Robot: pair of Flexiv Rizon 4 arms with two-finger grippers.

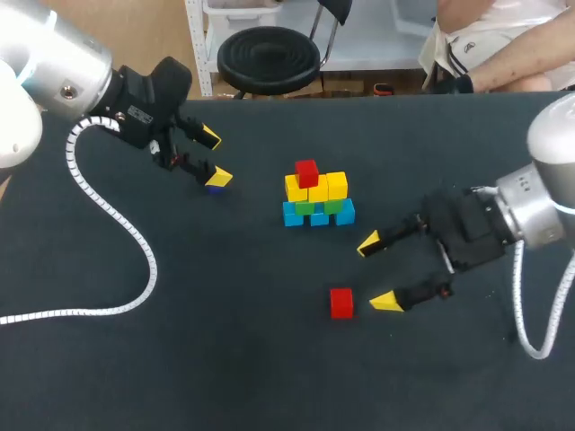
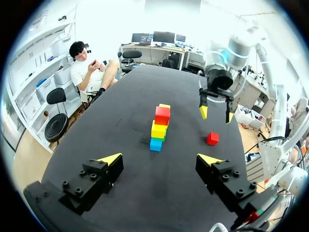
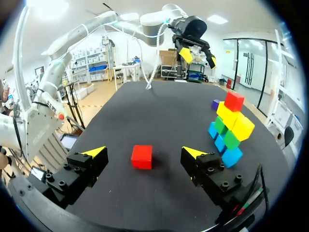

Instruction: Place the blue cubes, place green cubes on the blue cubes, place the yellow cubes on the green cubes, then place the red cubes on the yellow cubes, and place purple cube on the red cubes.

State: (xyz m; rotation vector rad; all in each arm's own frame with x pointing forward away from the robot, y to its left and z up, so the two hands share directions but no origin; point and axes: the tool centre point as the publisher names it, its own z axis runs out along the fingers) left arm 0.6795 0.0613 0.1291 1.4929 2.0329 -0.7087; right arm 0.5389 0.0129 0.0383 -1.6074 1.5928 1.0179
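Coloured block stack on dark matte tabletop (image 2: 120,111), seen past left gripper.
Left arm's black yellow-tipped gripper (image 2: 161,159) spread wide; ahead, cube stack (image 2: 158,129): blue base, yellow, red top; loose red cube (image 2: 212,138) beside stack, near right arm's yellow-tipped gripper (image 2: 216,114), fingers apart.

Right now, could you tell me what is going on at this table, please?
The robot is partway through a cube pyramid in the middle of the table: blue cubes at the bottom, then green cubes, yellow cubes and one red cube on top. A second red cube lies loose just ahead of the right gripper, its fingers open. The purple cube lies by the left gripper, also open. Neither holds anything.
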